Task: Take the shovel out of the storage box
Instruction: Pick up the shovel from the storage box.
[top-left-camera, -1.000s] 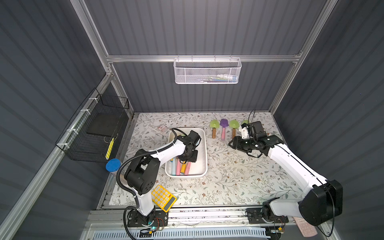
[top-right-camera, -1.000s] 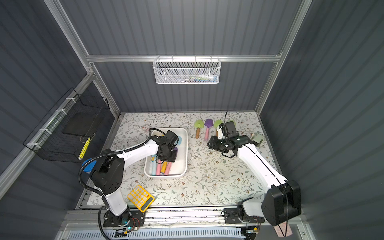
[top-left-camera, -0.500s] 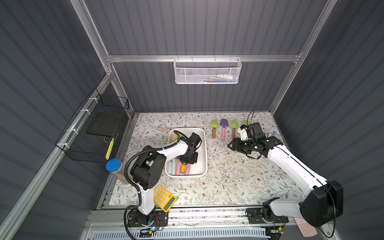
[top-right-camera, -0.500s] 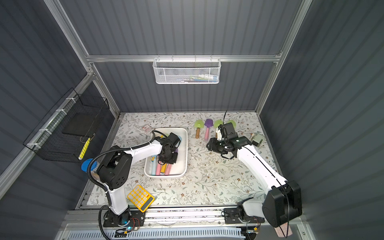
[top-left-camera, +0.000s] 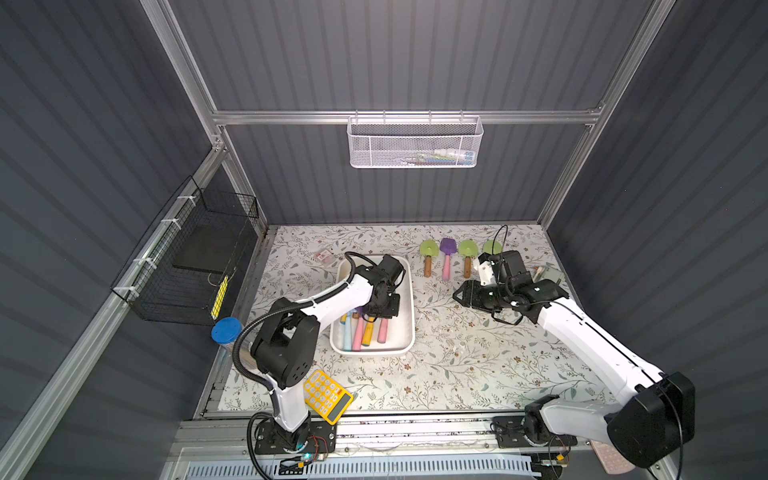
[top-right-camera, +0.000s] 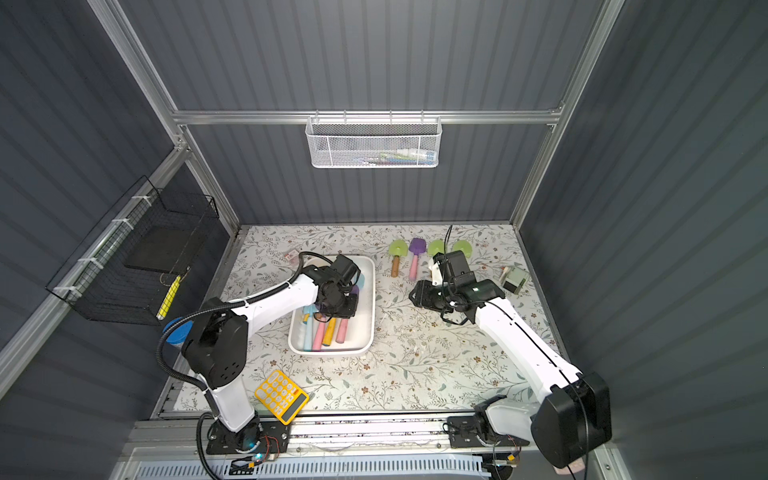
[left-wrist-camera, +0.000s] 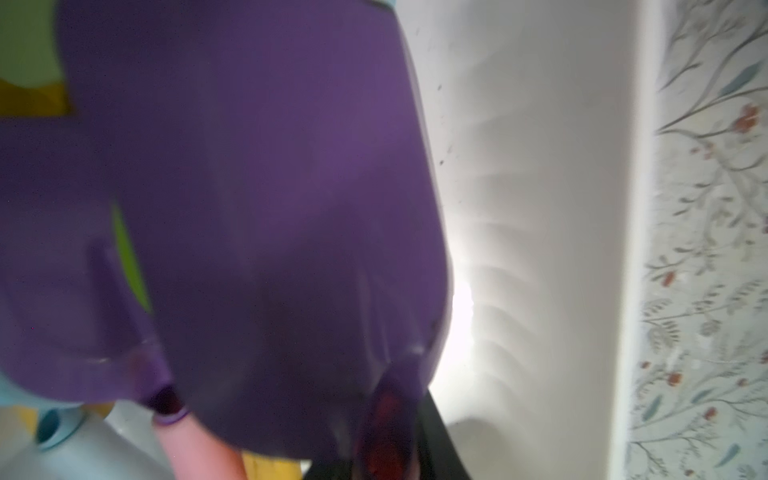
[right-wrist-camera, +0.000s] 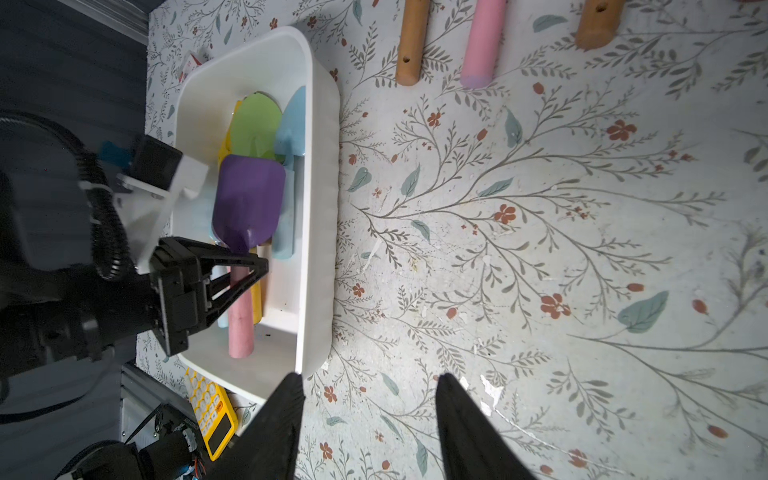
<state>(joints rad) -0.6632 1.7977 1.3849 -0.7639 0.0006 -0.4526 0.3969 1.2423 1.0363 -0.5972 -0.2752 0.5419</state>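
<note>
The white storage box (top-left-camera: 411, 328) (top-right-camera: 372, 324) (right-wrist-camera: 320, 208) lies left of the table's middle and holds several toy shovels. On top of them is a shovel with a purple blade (right-wrist-camera: 249, 199) (left-wrist-camera: 270, 187) and a pink handle (top-left-camera: 383, 330). My left gripper (right-wrist-camera: 248, 266) (top-left-camera: 385, 308) reaches into the box and is shut on that handle just behind the blade. My right gripper (right-wrist-camera: 368, 376) (top-left-camera: 459, 295) hovers open and empty over the table, right of the box.
Several more shovels (top-left-camera: 448, 253) lie in a row at the back of the table, and the right arm partly hides one. A yellow calculator (top-left-camera: 328, 395) lies at the front left beside a blue-lidded jar (top-left-camera: 226, 330). Black wire basket (top-left-camera: 195, 257) on left wall, white mesh basket (top-left-camera: 415, 143) on back rail.
My left gripper has closed on the purple shovel's handle and shifted slightly up and toward the back inside the box. The right arm has barely moved.
</note>
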